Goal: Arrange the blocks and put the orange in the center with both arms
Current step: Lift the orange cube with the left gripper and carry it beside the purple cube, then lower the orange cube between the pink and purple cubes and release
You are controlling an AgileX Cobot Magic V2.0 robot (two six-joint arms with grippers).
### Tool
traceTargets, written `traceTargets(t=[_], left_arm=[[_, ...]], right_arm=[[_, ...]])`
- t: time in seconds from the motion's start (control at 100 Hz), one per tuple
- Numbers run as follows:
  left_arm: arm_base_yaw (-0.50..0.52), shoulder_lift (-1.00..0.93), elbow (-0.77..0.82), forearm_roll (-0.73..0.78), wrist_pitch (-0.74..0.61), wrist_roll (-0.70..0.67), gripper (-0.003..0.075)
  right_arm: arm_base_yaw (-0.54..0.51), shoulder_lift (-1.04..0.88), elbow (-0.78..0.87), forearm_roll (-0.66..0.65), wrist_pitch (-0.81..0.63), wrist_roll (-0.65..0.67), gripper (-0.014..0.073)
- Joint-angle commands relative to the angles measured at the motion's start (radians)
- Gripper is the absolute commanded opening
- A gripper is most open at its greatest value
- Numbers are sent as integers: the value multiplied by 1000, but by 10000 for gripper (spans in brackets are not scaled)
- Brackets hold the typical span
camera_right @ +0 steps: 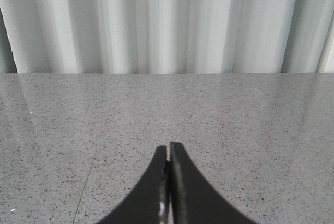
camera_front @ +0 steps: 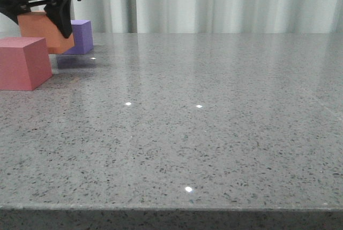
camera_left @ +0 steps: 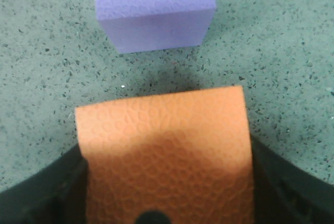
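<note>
Orange, matte and plain, the foam-like cube [camera_front: 44, 30] hangs above the speckled grey stone table [camera_front: 203, 133], pinched between the dark angular fingers of the black left gripper [camera_front: 45, 13] at the far left of the table. It does not touch the surface; a shadow lies under it. Just behind it, toward the white curtain [camera_front: 214, 2], stands the purple matte cube [camera_front: 80, 36], and nearer to me, on the left edge, rests the pinkish-red matte cube [camera_front: 22, 62]. The orange cube is between these two but raised, so I judge that the coming move is to lower it into the gap, with the purple one ahead of the fingers. The black right gripper [camera_right: 169, 153] has its fingers pressed together, holding nothing, over bare table well apart from all cubes; the left arm is clearly nearer.
</note>
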Motion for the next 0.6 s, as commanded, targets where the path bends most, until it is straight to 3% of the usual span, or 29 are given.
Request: traceTargets(t=[0.0,0.38,0.48,0.59], left_arm=[[3,-47,-15,-5,-65,-1,219],[3,4,-15,-5,-66,-1,244],[3,7,-15,-25,-62,-1,363],[3,7,-17,-31,-62,-1,575]], right_arm=[[-5,6,-25,-5,-85,-10,-68],[-5,6,-25,-5,-85,-10,-68],[-5,6,-25,-5,-85,-10,-68],[-5,6,-25,-5,-85,-10,-68]])
